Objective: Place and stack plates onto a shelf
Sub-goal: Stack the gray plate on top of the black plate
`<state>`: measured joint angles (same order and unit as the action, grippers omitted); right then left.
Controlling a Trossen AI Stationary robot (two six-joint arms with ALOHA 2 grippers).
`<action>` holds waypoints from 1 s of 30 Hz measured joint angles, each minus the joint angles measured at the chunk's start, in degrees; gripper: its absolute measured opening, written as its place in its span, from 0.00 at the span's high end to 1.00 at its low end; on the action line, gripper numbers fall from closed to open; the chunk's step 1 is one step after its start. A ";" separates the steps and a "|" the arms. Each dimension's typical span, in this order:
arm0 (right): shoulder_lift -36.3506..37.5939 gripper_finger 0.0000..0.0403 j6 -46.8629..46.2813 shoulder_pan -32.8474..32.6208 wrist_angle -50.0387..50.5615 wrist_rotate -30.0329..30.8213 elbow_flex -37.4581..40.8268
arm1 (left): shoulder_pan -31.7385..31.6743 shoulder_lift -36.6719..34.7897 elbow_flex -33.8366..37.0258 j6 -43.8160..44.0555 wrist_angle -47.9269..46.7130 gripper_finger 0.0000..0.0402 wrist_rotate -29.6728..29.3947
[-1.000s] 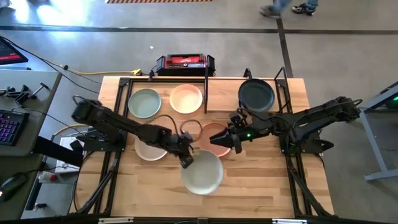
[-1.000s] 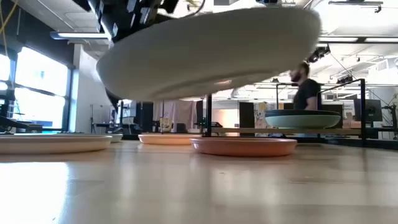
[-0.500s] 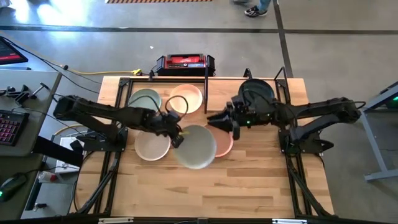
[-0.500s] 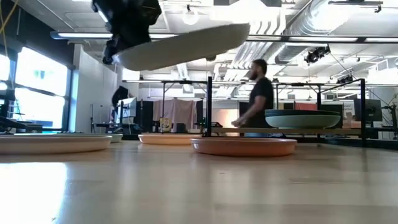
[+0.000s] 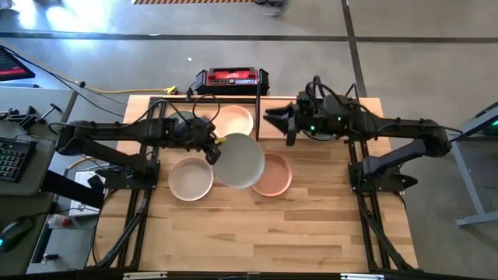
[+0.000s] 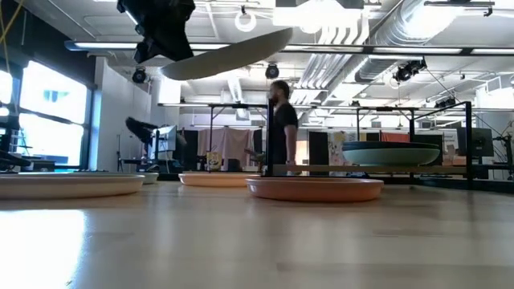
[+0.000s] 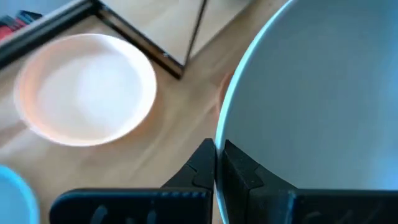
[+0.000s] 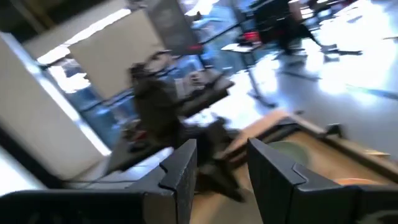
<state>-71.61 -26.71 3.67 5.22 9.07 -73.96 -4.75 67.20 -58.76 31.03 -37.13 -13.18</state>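
My left gripper (image 5: 212,148) is shut on a pale green plate (image 5: 240,161) and carries it high over the table's middle; the low view shows this plate (image 6: 229,54) tilted in the air. On the table lie an off-white plate (image 5: 191,179), a terracotta plate (image 5: 272,175), a cream plate and a pale green plate. The shelf (image 5: 268,101) at the far edge bears a dark plate on a pale green plate (image 5: 180,123), which my right arm largely hides from above. My right gripper (image 5: 278,124) hangs open above the shelf near its divider and holds nothing. My left gripper pinches the carried plate's rim (image 7: 219,134) between its two fingers (image 7: 202,168), on the edge nearest the table's left side. The fingers come slanting down from the left. The plate is lifted clear and tilts, its free side higher (image 6: 277,36).
A red-and-black box (image 5: 232,78) sits behind the shelf. The shelf's black rod frame (image 7: 143,43) and its central upright (image 6: 270,136) stand near the carried plate. Bare wood lies along the table's near half (image 5: 264,233). A person (image 6: 281,120) walks in the room beyond.
My left gripper has carried the pale green plate up and toward the far edge, from over the table's near middle to beside the shelf. My right gripper has risen from the terracotta plate and moved toward the far edge to above the shelf. The terracotta plate has stayed put.
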 joint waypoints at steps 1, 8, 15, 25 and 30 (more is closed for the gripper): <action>0.02 0.69 0.24 0.78 1.41 0.85 -0.66 | -0.70 -0.38 0.02 -0.85 -0.46 1.00 -0.06; 0.04 0.69 2.99 5.37 6.87 2.99 -2.95 | -4.43 -1.27 0.02 -3.23 1.86 0.99 -5.55; -0.02 0.69 8.91 8.08 16.15 2.98 -2.93 | -4.57 -1.27 0.02 -2.06 6.24 0.99 -13.62; -0.02 0.69 15.37 8.47 23.09 2.98 -2.92 | -4.51 -1.22 0.02 -0.06 7.48 0.99 -22.48; -1.32 0.69 16.31 8.47 23.03 2.96 -2.92 | -4.51 -1.22 0.02 0.58 10.53 0.99 -23.95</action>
<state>-72.94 -10.40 12.14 28.25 12.03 -76.88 -9.26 65.98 -58.74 31.61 -26.60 -37.12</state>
